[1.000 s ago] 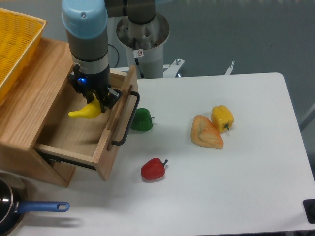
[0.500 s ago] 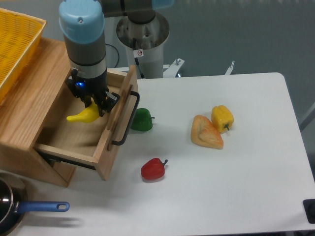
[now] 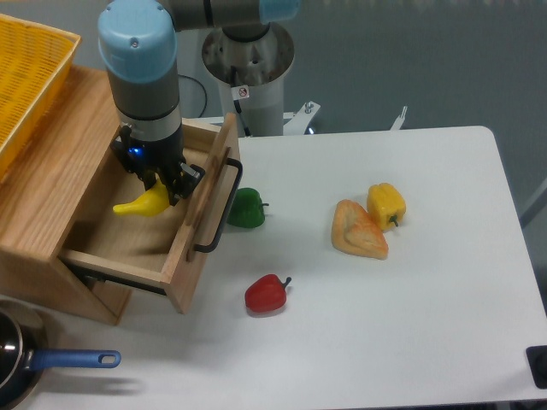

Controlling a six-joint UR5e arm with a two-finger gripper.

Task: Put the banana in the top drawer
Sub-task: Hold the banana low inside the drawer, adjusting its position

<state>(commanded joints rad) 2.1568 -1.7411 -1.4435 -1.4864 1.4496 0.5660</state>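
Over the open top drawer [image 3: 128,243] at the left, gripper [image 3: 159,190] clamped on the banana [image 3: 144,203], holding it just inside the box, above the floor by the look of it. Not released yet, so pretty much the last step.

Possible trouble: letting go from this height and having the banana bounce or roll toward the near end. Also hanging close to the front panel with the black handle [image 3: 216,207], so any drift right could clip the panel or nudge the drawer. Hard to tell how much clearance under the fruit.

Arm pose: wrist pointing straight down, blue-capped joint directly above, reaching in from the far side. Green pepper [image 3: 246,208], red pepper [image 3: 267,294] and yellow pepper [image 3: 386,204] sitting well apart on the table [image 3: 410,325].
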